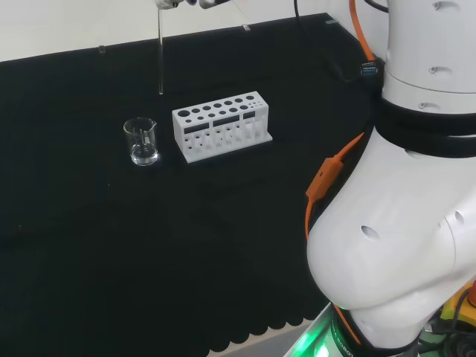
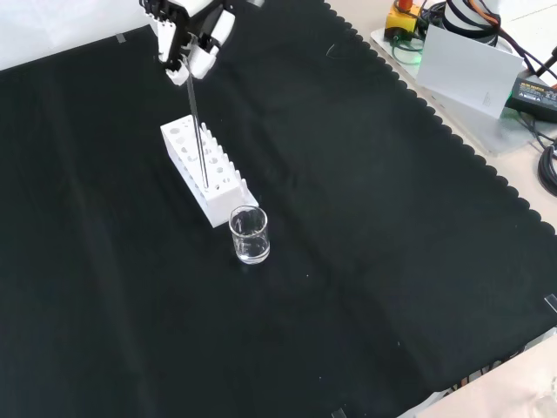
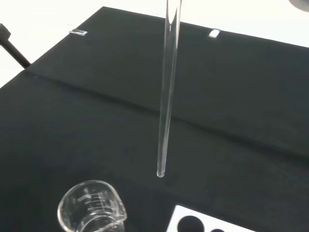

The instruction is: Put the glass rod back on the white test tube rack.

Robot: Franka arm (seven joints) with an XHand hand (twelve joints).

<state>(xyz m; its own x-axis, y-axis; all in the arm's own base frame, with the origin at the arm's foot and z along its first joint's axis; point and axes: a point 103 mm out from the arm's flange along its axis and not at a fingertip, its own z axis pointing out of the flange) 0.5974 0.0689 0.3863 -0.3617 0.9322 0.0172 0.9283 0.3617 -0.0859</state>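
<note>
Nearest in the front view stands a small clear beaker [image 2: 250, 234] on the black cloth of the table [image 2: 365, 261], with what looks like a little clear liquid at its bottom in the head view. Just behind it, almost touching, lies the white test tube rack [image 2: 207, 173], a long block with rows of round holes along its top; no tubes are seen in it. Above the rack hangs the glass rod [image 2: 199, 139], upright, its lower tip clear of the cloth and apart from the rack. In the front view the tip seems to lie over the rack's near end, but the wrist view shows it off the rack's corner, between rack and beaker, so it is not yet lined up with a hole. Farthest back and highest, the robot hand [image 2: 187, 35] has its fingers curled round the rod's upper end, pinching it there. The rod looks thin, stiff, smooth and light; being glass, it is likely slippery and would probably snap or chip if knocked sideways against the rack or beaker. Holding it at the top leaves the whole shaft free for lowering, though the long free end may swing, so a small tilt at the grip would show large at the tip. Slow, straight lowering over a chosen hole seems wise.
</note>
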